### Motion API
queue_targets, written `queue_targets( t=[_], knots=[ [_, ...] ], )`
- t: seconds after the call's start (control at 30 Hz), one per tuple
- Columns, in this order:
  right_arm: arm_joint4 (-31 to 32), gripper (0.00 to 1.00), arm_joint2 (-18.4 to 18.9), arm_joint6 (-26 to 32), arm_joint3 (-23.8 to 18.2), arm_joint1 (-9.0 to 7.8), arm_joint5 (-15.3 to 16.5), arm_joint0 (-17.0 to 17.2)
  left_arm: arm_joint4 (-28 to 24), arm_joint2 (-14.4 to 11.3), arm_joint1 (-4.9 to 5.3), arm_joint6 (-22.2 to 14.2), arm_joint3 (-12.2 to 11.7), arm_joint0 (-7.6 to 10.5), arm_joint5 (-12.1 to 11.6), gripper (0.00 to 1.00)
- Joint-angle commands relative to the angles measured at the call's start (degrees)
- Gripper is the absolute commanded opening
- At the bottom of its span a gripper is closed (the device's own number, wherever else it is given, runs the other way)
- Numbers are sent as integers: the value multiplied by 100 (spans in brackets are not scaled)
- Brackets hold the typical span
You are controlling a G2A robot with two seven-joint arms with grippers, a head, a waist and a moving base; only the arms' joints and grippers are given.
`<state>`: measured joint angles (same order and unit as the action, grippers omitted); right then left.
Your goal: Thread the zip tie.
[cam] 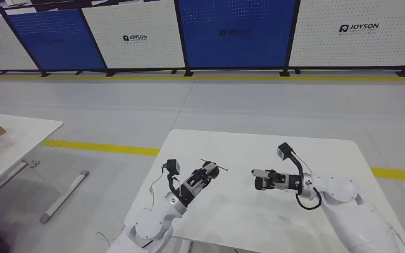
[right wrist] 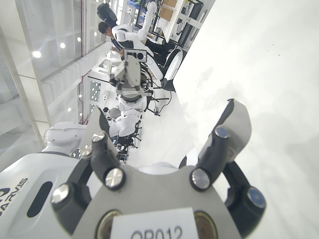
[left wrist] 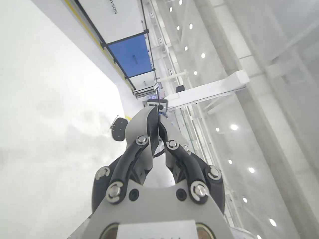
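Above the table [cam: 266,145], my left gripper [left wrist: 158,121] pinches the zip tie [cam: 212,164]; right gripper [right wrist: 165,108], also over the table, gapes wide, empty. Thin tie may flex and I'd miss its end

HALL FLOOR: A white desk [cam: 253,152] stands on the pale grey floor [cam: 190,101], with a yellow line [cam: 95,147] passing beneath it. Blue panels [cam: 237,31] and white panels [cam: 136,31] fence the far side. A second white table [cam: 25,129] sits off to one side, and a grey bar [cam: 63,197] lies on the floor near it. Round ceiling lights [left wrist: 234,127] glow overhead.
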<state>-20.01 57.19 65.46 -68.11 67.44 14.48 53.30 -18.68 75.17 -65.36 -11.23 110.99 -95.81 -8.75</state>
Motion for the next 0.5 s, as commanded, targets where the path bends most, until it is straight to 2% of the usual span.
queue_targets(
  t=[0.0,0.37,0.43,0.47],
  knots=[
    [0,100,0,0,0,0,0,0,-3,43,7,-49,83,-33,13,0],
    [0,100,0,0,0,0,0,0,-112,23,-5,12,121,-8,14,0],
    [0,100,0,0,0,0,0,0,-259,44,-18,63,271,-3,-142,0],
    [0,100,0,0,0,0,0,0,-415,73,-26,92,398,-47,-302,0]
  ],
)
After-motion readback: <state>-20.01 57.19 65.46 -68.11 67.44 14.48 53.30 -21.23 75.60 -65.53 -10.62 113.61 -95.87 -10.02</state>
